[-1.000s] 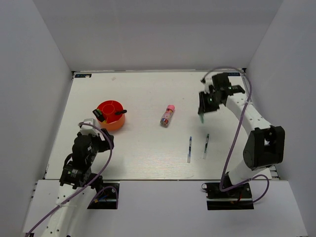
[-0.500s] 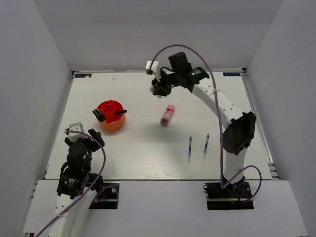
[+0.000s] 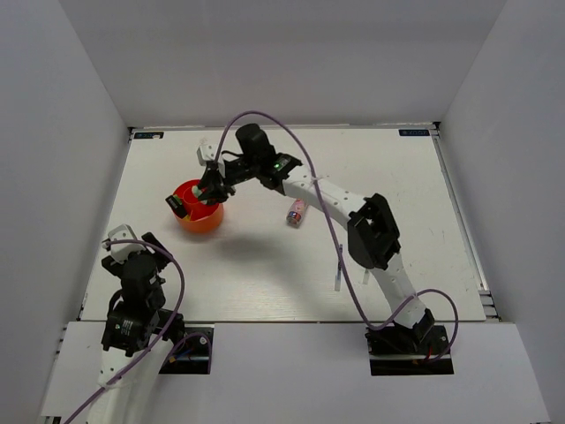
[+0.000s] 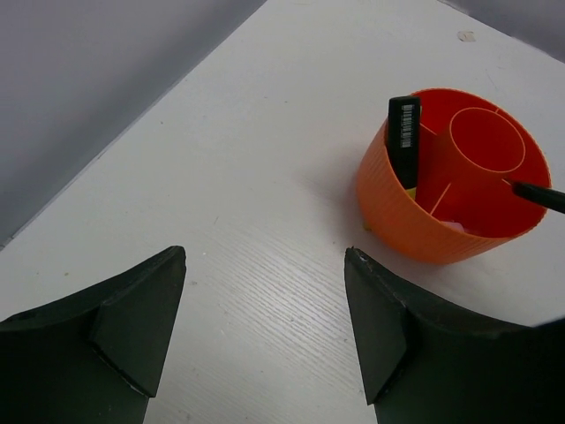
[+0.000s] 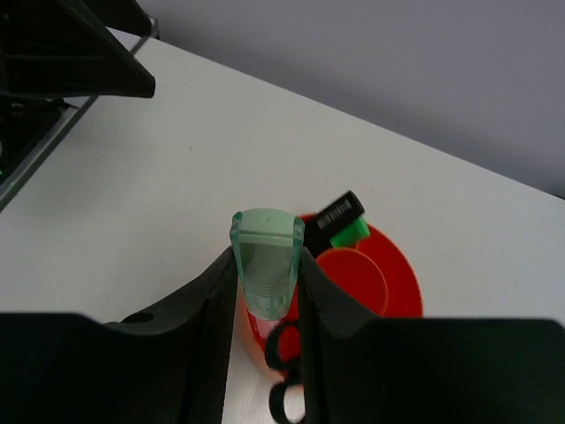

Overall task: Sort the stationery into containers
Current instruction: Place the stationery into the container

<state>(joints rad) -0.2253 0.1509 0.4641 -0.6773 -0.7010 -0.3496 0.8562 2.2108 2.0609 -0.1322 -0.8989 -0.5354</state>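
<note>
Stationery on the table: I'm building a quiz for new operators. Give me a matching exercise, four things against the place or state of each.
Things
1. pale-green cap
2. glue stick
3. black highlighter
4. left gripper

Place or state
a. standing in the red-orange organiser
b. open, holding nothing
c. lying on the table
d. clamped in the right gripper

Pairs: 1-d, 2-c, 3-a, 4-b.

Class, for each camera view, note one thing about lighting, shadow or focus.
Top view: even, diffuse light, only a faint soft shadow on the table by the cup. Left wrist view: cup sharp, the near fingers dark and featureless. Right wrist view: the green cap is crisp, the fingers beside it in shadow.
</note>
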